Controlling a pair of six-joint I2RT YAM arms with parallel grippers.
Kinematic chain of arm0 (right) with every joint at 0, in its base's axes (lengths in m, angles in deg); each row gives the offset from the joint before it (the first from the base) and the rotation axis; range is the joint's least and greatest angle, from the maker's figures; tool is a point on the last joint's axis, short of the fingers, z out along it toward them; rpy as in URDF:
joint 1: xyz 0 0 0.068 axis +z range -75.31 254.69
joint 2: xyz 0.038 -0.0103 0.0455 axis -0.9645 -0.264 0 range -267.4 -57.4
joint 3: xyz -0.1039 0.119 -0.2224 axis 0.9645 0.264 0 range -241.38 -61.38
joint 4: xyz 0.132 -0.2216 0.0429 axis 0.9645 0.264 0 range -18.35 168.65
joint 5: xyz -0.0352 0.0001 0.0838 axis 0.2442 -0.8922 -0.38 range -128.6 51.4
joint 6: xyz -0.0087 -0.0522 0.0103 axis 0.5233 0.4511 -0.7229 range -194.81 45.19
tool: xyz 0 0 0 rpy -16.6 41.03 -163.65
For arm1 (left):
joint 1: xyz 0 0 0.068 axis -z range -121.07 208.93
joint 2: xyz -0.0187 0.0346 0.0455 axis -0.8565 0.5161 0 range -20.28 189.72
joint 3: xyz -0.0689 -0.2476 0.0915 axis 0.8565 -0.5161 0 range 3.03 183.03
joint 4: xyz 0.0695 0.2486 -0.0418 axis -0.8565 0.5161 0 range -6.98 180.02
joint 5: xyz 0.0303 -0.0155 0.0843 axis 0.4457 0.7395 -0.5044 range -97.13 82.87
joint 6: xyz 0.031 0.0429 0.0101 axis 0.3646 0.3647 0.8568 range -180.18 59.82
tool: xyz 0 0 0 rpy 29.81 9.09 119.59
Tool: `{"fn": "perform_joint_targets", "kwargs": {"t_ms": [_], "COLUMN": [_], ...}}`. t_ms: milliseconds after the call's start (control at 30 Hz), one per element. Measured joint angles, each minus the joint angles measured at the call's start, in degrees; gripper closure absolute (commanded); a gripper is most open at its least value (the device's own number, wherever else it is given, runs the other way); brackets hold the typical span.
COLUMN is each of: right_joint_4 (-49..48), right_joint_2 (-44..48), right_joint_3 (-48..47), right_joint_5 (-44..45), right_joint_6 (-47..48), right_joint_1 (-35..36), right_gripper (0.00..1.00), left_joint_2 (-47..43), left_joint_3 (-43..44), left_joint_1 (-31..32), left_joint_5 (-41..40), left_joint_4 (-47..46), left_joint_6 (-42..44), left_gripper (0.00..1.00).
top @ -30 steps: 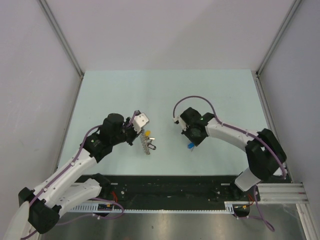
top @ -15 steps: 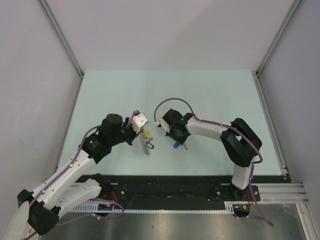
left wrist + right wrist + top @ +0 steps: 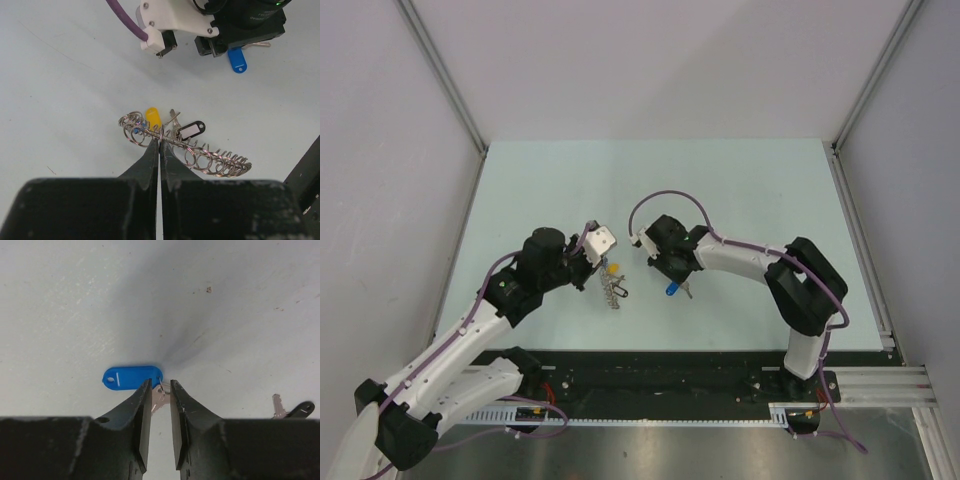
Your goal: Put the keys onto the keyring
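Jaws on the left arm were pressed together, pinching the keyring [image 3: 200, 157] a little left of its middle. Their tips hid the wire at the pinch. The keyring showed as a row of small wire loops held up off the table [image 3: 740, 180] and running left and right from the tips. Its loops overlapped, so they could not be counted.

The yellow key [image 3: 153, 117] lay just beyond the tips, touching the loops. The black key [image 3: 192, 130], with a white label on its head, lay against the loops just right of the tips. Whether either key was threaded on a loop or only rested against it could not be made out. A speck of blue among the leftmost loops was too small to identify.

The right jaws stood slightly spread, pointing down at the table. The silver blade [image 3: 158, 399] of the blue key [image 3: 132, 376] sat in the gap between them. Most of the blade was covered by the jaws, and whether either one touched it could not be told. The blue head lay flat on the table, just beyond and left of the tips.

From the left wrist, the blue key lay well apart from the keyring, on the far side of bare table, partly under the right arm [image 3: 240, 20]. In the right wrist view only the black key's head and a short blade showed at the lower right edge, cut off. From above, the keyring was a thin blurred streak.
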Motion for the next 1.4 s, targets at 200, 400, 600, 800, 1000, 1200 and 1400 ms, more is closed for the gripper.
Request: {"fn": "perform_joint_targets", "kwargs": {"t_ms": [200,400,600,800,1000,1200,1400], "right_joint_4": [-5.2,-16.4,-29.0,-37.0,-40.8,-41.3,-41.5], "right_joint_2": [8.1,18.9,23.4,23.3,21.2,19.7,18.1], "right_joint_3": [5.4,18.3,31.9,33.4,33.4,33.4,33.4], "right_joint_5": [-1.6,-5.4,-9.1,-12.6,-14.9,-16.7,-17.1], "right_joint_6": [-2.4,-6.0,-8.0,-8.0,-7.7,-7.4,-7.4], "right_joint_1": [-0.7,-5.3,-8.1,-9.4,-9.5,-9.6,-9.6], "right_gripper": [0.70,0.71,0.72,0.76,0.81,0.82,0.83], "left_joint_2": [0.0,0.0,0.1,0.1,0.1,0.4,0.5], "left_joint_3": [0.0,0.0,-0.1,-0.2,-0.2,-0.2,-0.3], "left_joint_1": [0.0,0.0,0.0,0.0,0.0,0.0,0.0], "left_joint_5": [0.0,0.0,0.0,0.0,0.0,0.0,0.0], "left_joint_4": [0.0,0.0,0.0,0.0,0.0,0.0,0.0], "left_joint_6": [0.0,0.0,0.0,0.0,0.0,0.0,0.0], "left_gripper": [1.00,1.00,1.00,1.00,1.00,1.00,0.99]}}
